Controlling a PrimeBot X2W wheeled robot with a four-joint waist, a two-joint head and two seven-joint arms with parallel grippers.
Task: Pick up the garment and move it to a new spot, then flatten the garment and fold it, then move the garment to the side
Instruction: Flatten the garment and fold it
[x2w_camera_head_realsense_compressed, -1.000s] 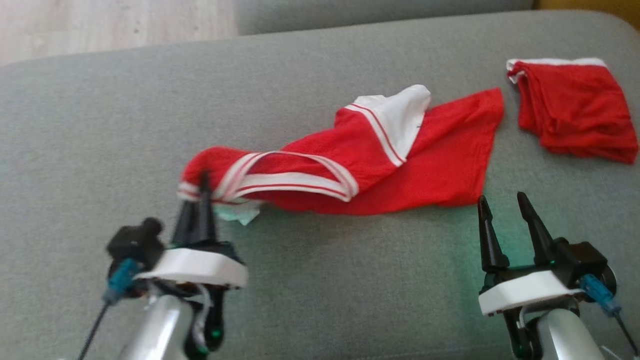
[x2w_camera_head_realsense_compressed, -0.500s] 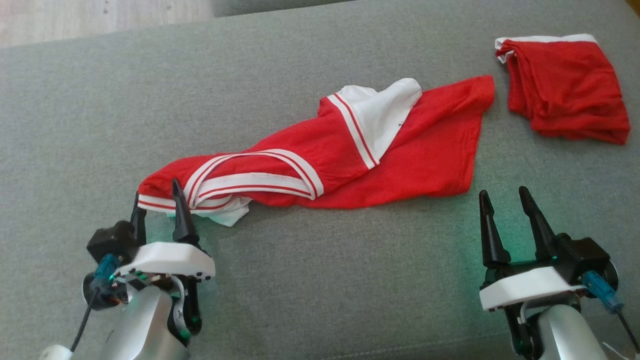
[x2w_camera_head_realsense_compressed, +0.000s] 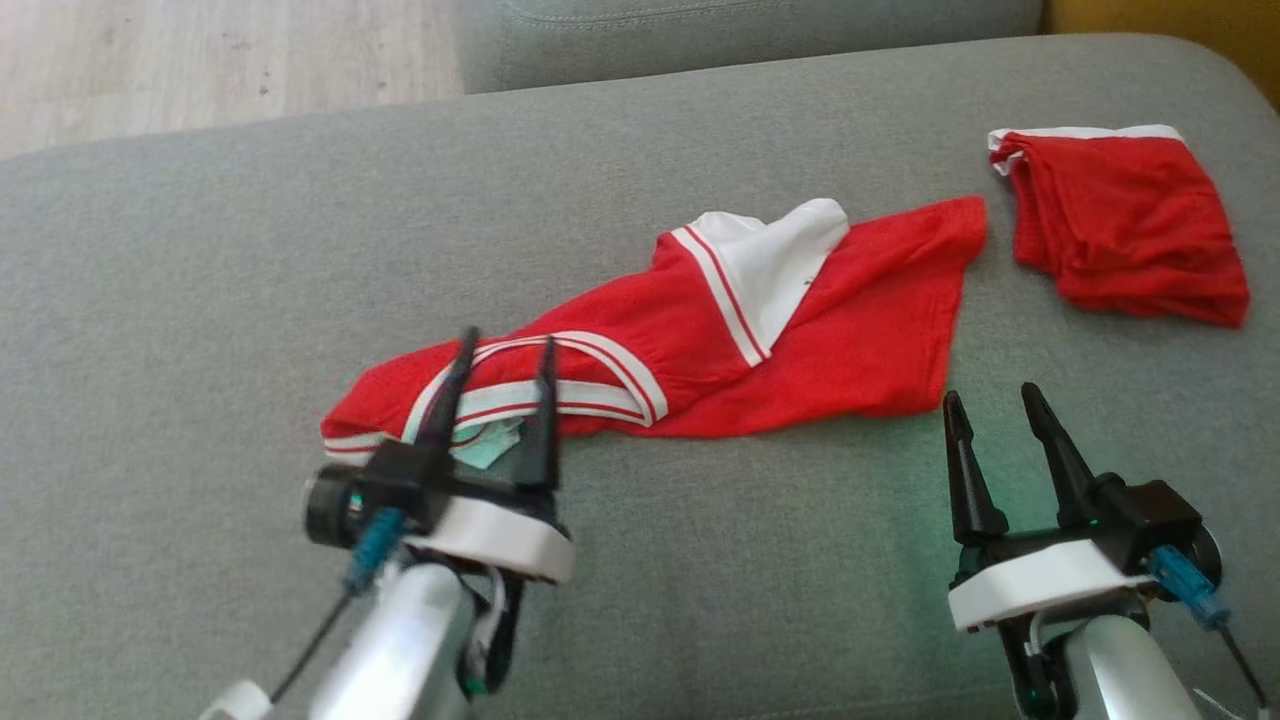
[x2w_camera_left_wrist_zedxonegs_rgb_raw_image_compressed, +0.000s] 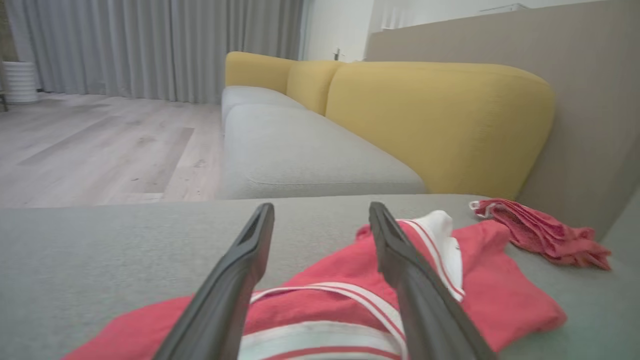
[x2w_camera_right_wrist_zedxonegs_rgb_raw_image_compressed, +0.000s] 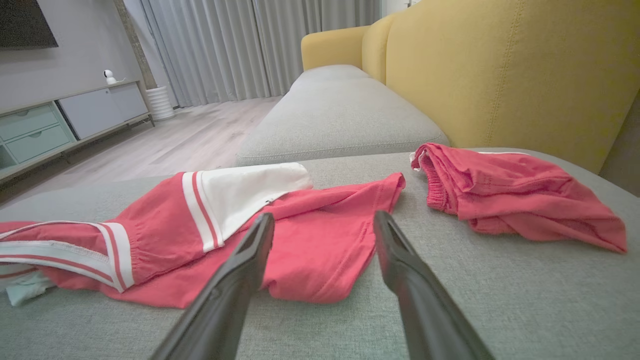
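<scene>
Grey sofa seat (x2w_camera_head_realsense_compressed: 200, 300) takes up most of the head view, with pale wood floor (x2w_camera_head_realsense_compressed: 200, 60) beyond its far left corner; the wrist views add a yellow backrest (x2w_camera_right_wrist_zedxonegs_rgb_raw_image_compressed: 500, 65), grey curtains (x2w_camera_right_wrist_zedxonegs_rgb_raw_image_compressed: 225, 45) and a low cabinet (x2w_camera_right_wrist_zedxonegs_rgb_raw_image_compressed: 60, 120) along the far wall.

The garment (x2w_camera_head_realsense_compressed: 700, 340), red with white stripes, lies rumpled across the middle of the seat, running from near left to far right; a white panel edged with stripes is turned up near its middle; a striped band loops over its left end, and a pale green tag (x2w_camera_head_realsense_compressed: 487, 447) peeks out under that band.
A second red cloth (x2w_camera_head_realsense_compressed: 1120, 225) with a white edge lies folded at the far right, just beside the garment's far corner but apart from it.

The left gripper (x2w_camera_head_realsense_compressed: 508, 342) is at the garment's left end, its jaws spread wide and holding nothing; in the head view both fingers cross the striped band, and in the left wrist view red and white cloth shows between and under them; whether the tips touch the cloth I cannot tell.
The right gripper (x2w_camera_head_realsense_compressed: 989, 395) is over bare seat just in front of the garment's near right corner; its jaws also stand apart and empty, clear of the cloth.
</scene>
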